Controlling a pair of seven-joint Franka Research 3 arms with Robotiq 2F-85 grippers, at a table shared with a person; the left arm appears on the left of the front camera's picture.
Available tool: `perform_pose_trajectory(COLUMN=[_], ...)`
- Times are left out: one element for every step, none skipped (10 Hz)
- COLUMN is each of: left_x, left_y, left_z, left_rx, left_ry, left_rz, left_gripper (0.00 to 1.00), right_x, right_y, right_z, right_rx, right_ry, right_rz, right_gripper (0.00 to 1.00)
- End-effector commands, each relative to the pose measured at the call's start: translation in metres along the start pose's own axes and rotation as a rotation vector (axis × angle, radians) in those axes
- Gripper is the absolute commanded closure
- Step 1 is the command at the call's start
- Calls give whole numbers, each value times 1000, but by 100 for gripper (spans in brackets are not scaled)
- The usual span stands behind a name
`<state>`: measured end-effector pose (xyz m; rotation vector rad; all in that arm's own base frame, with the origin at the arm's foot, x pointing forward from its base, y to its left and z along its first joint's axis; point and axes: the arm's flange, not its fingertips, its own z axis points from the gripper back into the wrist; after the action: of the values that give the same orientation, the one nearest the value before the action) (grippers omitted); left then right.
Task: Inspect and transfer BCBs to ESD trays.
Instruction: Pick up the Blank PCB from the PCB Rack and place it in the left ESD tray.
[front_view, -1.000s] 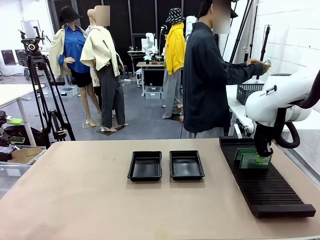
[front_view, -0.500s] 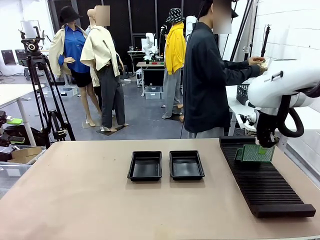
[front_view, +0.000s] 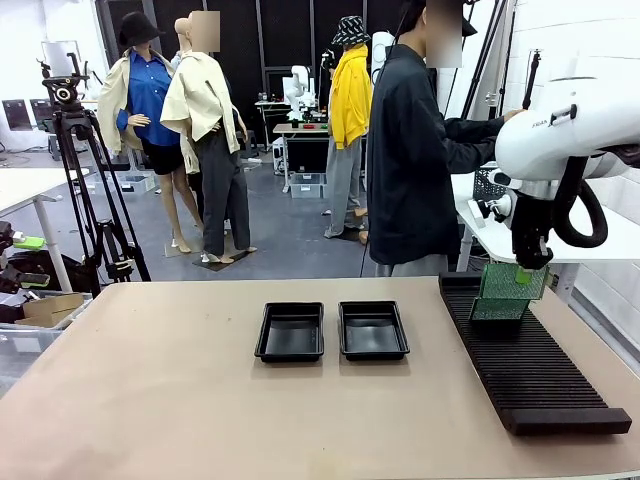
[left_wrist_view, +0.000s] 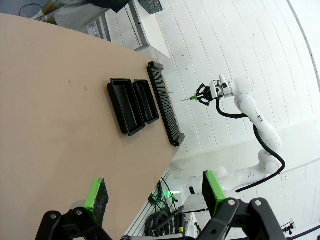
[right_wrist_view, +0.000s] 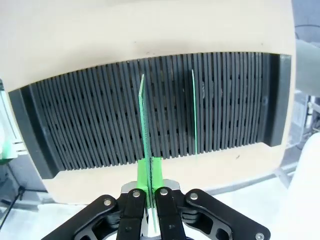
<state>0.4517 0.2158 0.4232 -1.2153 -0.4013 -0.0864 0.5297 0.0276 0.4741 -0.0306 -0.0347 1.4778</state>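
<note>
Right hand (front_view: 522, 268) is pinched shut on the top edge of one BCB (front_view: 512, 283), holding it upright just above the slotted rack (front_view: 540, 380). A second BCB (right_wrist_view: 194, 112) stands in a slot near it. Left hand (left_wrist_view: 154, 190) hangs wide and empty, high over the desk (front_view: 180, 420). To me this looks like the inspect step, with the board clear of the rack. Next it wants carrying to the robot's left, turning flat, and lowering into one of the two ESD trays (front_view: 374, 355), both empty near the desk's middle.
</note>
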Motion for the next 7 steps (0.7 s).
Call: perform_pose_trajectory(left_x=[0,0,0,0,0,0,0], left_y=[-2,-2,-2,-2,-2,-2,-2], left_z=[1,1,1,1,1,1,1], left_rx=[8,8,8,8,8,8,8], left_ry=[-2,-2,-2,-2,-2,-2,-2], left_rz=[16,16,16,16,16,16,16], left_gripper=[0,0,0,0,0,0,0], right_x=[6,11,15,22,31,39,50], right_y=[2,1,1,0,1,3,6], right_z=[11,18,20,24,27,31,34], right_rx=[25,40,52,78,92,101,120], right_ry=[36,27,32,29,20,7,-14], right_rz=[-60,-126,-167,-252,-354,-442,-564], right_gripper=[100,100,100,100,100,100,100])
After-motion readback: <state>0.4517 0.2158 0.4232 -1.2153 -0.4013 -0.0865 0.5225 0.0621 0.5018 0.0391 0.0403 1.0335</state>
